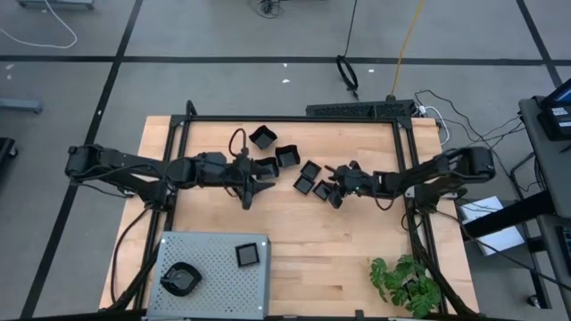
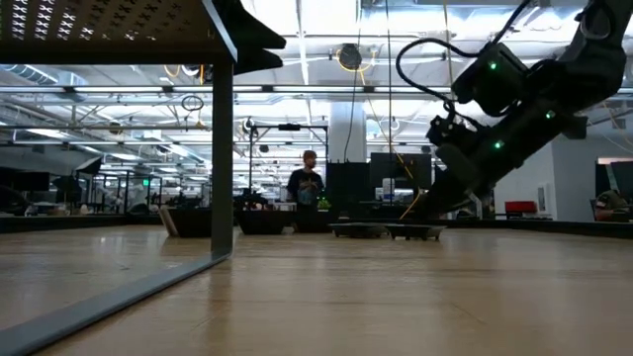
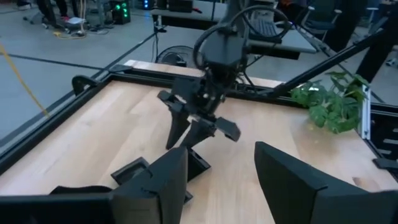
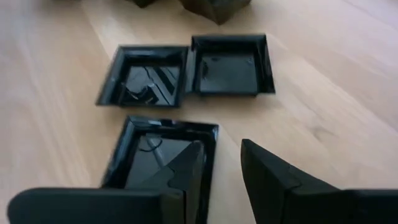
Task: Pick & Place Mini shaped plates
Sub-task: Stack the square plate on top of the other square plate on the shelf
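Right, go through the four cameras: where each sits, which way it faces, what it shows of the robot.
High: overhead, facing straight down; both arms, grey perforated metal tray.
Low: at tabletop height, facing level into the room; one dark arm descending.
Left wrist: on the left arm, looking past its open left gripper at the right gripper.
Right wrist: past its own fingers onto glossy black square dishes.
Shared: both wrists see the wooden tabletop.

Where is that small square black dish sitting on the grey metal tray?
In the high view, the small square dish lies on the perforated tray at the table's near-left corner, right of a round dish.
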Controlling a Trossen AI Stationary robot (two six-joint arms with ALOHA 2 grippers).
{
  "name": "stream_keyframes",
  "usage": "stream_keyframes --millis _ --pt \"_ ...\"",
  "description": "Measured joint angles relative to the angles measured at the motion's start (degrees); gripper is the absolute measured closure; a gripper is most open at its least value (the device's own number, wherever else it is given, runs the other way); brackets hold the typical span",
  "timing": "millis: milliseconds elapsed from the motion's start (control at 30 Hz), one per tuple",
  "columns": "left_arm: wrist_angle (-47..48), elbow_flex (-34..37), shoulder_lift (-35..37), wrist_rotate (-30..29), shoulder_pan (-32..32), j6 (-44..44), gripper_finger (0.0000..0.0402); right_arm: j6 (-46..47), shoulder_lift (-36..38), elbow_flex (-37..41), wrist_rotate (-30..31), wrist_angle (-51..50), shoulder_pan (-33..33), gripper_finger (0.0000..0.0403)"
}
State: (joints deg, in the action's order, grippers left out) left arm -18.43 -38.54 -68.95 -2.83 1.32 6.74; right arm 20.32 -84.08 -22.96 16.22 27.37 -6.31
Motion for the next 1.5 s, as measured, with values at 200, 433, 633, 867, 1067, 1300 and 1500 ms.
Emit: stream_keyframes --millis 200,433,633,867,1067,1300,1500 --pt "0.1 0.0 0.0 0.3 0.0 -0.2 0.0207 -1.1 -3.7 0.0 -4.8 1.6 0.0 0.0303" --pt "0.1 0.0 0.0 0.4 0.0 -0.2 0.0215 -1.5 -5.2 -0.1 -4.4 2.2 0.0 0.0327" --pt "0.1 0.0 0.0 0.4 0.0 -0.2 0.0211 -4.6 -5.2 -0.1 -4.6 3.0 0.0 0.0391" --pt "0.1 0.0 0.0 0.4 0.0 -0.2 0.0219 -6.2 -5.3 0.0 -7.4 4.7 0.0 0.0395" --pt "0.1 0.0 0.0 0.4 0.0 1.2 0.0218 -10.9 -5.2 0.0 -7.4 10.9 0.0 0.0400" --pt "-3.9 0.0 0.0 -0.2 0.0 5.9 0.0217 -21.9 -0.5 0.1 -1.8 23.1 0.0 0.0403" --pt "-8.6 0.0 -2.3 -3.4 -0.3 8.6 0.0199 -31.8 2.8 0.0 8.8 38.7 0.0 0.0403"
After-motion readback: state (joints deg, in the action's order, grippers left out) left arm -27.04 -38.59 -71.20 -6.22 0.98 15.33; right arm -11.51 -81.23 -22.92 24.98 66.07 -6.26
